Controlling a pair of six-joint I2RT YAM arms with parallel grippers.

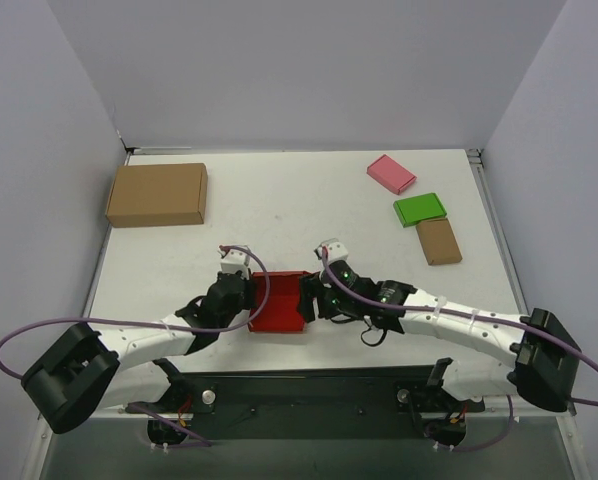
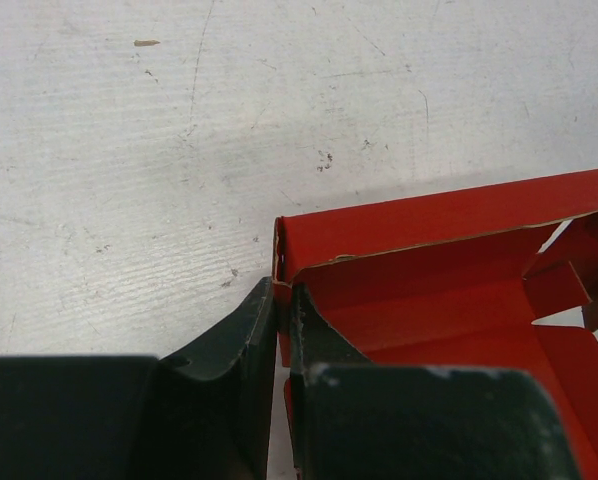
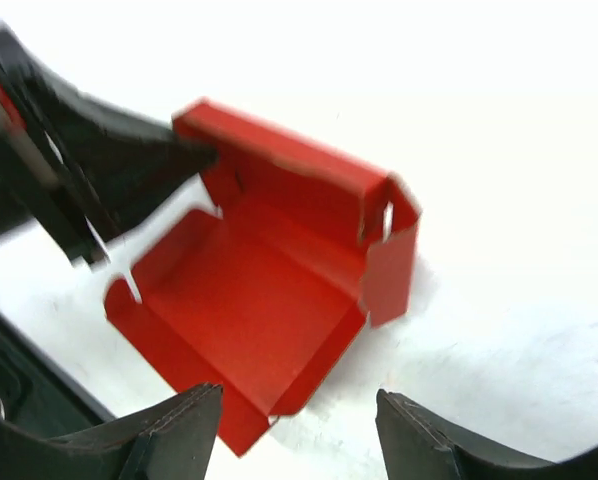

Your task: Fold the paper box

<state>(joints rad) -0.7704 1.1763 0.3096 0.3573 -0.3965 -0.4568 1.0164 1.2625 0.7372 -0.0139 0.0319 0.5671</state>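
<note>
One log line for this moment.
left hand: shut on paper box wall | right hand: open beside box | box: walls partly up

This is a robotics lab test cell, not a home or a shop. A scuffed white table (image 1: 309,200) is closed in on three sides by plain pale partition walls (image 1: 309,70). A left arm (image 1: 149,345) and a right arm (image 1: 459,320) are bolted to a black base rail (image 1: 309,385) at its near edge, trailing exposed purple cables (image 1: 129,321).
</note>
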